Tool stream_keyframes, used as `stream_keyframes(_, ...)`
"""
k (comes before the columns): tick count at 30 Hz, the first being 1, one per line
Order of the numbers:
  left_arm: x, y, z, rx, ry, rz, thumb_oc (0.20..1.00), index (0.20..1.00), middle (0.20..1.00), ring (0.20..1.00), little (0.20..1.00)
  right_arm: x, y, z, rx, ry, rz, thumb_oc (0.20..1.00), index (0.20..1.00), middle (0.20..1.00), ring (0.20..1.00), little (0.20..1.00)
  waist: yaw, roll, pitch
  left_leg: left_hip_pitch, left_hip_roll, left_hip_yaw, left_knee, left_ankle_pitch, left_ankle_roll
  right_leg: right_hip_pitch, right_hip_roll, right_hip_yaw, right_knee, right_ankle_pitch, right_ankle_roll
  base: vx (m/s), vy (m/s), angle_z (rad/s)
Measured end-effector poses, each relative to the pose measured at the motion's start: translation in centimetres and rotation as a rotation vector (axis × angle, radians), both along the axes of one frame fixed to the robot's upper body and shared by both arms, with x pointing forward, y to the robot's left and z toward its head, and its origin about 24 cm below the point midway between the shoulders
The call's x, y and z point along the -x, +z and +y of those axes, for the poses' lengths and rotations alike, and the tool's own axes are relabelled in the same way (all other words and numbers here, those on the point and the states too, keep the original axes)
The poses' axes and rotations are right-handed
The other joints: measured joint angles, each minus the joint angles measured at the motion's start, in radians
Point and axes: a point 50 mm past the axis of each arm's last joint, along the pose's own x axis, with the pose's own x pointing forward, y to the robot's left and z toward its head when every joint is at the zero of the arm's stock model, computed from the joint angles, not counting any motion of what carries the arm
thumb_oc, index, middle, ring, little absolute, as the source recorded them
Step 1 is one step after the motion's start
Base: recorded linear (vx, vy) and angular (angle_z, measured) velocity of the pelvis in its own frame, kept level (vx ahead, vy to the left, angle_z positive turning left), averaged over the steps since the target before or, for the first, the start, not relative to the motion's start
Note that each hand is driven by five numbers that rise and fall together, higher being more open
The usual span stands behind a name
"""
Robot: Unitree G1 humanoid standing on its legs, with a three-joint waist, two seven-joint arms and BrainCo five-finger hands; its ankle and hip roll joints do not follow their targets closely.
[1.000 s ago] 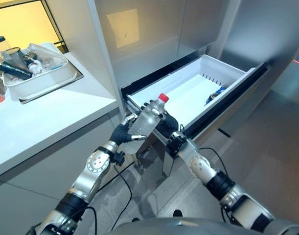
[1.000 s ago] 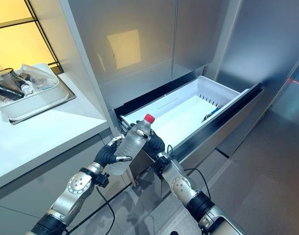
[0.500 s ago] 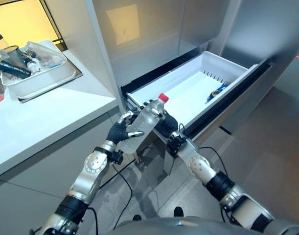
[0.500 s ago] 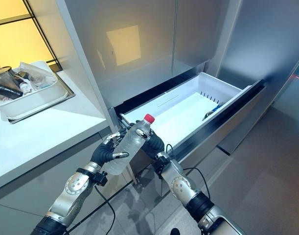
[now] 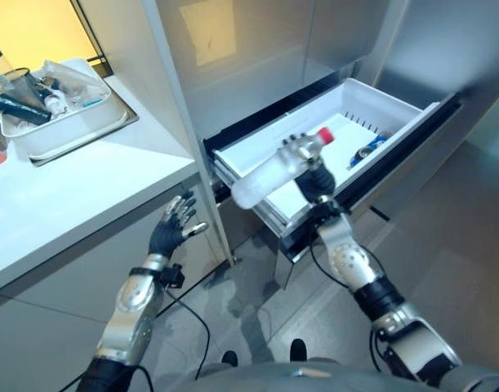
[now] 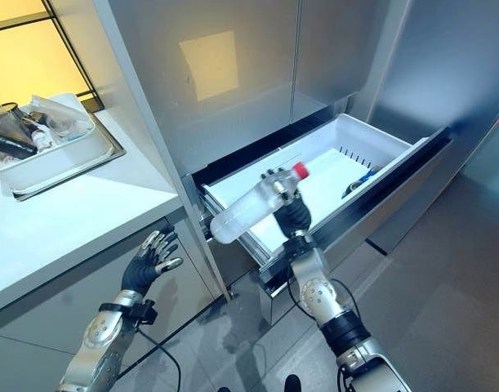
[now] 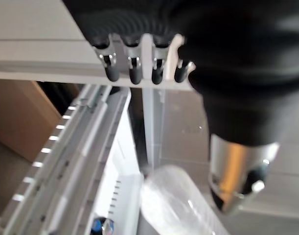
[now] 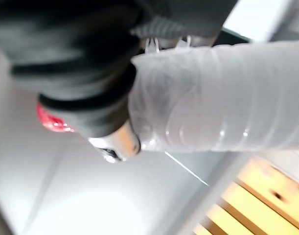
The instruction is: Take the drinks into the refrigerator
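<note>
Above the open white drawer (image 5: 257,147), the right hand (image 5: 308,163) grips a clear bottle (image 5: 275,171), tilted, red cap toward the fridge. Left hand (image 5: 172,228) hangs apart, fingers spread, below the white surface (image 5: 77,196) carrying a cluttered tray (image 5: 69,131). A blue item (image 5: 369,149) lies inside the drawer.

The blue item (image 5: 368,150) in the drawer (image 5: 372,102) is too small to identify.
</note>
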Motion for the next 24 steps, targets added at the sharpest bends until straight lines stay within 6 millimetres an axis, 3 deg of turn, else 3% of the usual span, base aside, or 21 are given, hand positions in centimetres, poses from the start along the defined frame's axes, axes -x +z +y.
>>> stream_keyframes(6, 0.7, -0.5, 0.3, 0.022, -0.004, 0.022, 1.0, 1.0, 1.0, 1.0, 1.0, -0.8, 1.7, -4.2, -0.021, -0.179, -0.04, 0.2, 0.2, 0.2, 0.2, 0.2, 0.019, 0.002, 0.004, -0.005, 0.0, -0.001, 0.0, 0.0, 0.0, -0.005, 0.0, 0.0, 0.0, 0.002, -0.002, 0.0, 0.0, 0.0)
stream_keyframes(12, 1.0, -0.5, 1.1, 0.048, 0.017, 0.023, 1.0, 1.0, 1.0, 1.0, 1.0, -2.8, 3.2, -7.5, 0.123, -0.286, -0.026, 0.2, 0.2, 0.2, 0.2, 0.2, 0.02, 0.006, 0.023, -0.008, -0.001, -0.006, 0.0, 0.0, 0.0, -0.007, 0.0, -0.002, 0.0, 0.002, -0.002, 0.0, 0.0, 0.0)
stream_keyframes(16, 1.1, -0.5, 1.1, 0.08, 0.002, 0.023, 1.0, 1.0, 1.0, 1.0, 1.0, -4.7, 4.4, -10.3, 0.257, -0.387, 0.018, 0.2, 0.2, 0.2, 0.2, 0.2, 0.02, 0.004, 0.037, -0.021, -0.002, -0.013, 0.0, 0.001, 0.001, -0.017, 0.001, -0.002, 0.0, 0.003, -0.003, -0.05, 0.002, 0.03)
stream_keyframes(19, 0.9, 0.0, 1.6, 0.064, -0.025, 0.017, 1.0, 1.0, 1.0, 1.0, 1.0, -6.0, 5.8, -12.4, 0.47, -0.43, 0.064, 0.2, 0.2, 0.2, 0.2, 0.2, 0.023, 0.006, 0.056, -0.053, -0.006, -0.011, 0.001, 0.005, 0.002, -0.051, -0.002, -0.001, 0.002, 0.009, -0.002, -0.09, 0.002, -0.02)
stream_keyframes(24, 0.7, 1.2, 2.1, 0.034, -0.075, -0.013, 1.0, 1.0, 1.0, 1.0, 1.0, -7.2, 6.3, -12.8, 0.779, -0.411, 0.121, 0.2, 0.2, 0.2, 0.2, 0.2, 0.022, 0.017, 0.102, -0.081, -0.007, -0.01, 0.002, 0.008, 0.002, -0.08, -0.004, -0.002, 0.006, 0.015, -0.001, -0.06, 0.001, -0.03)
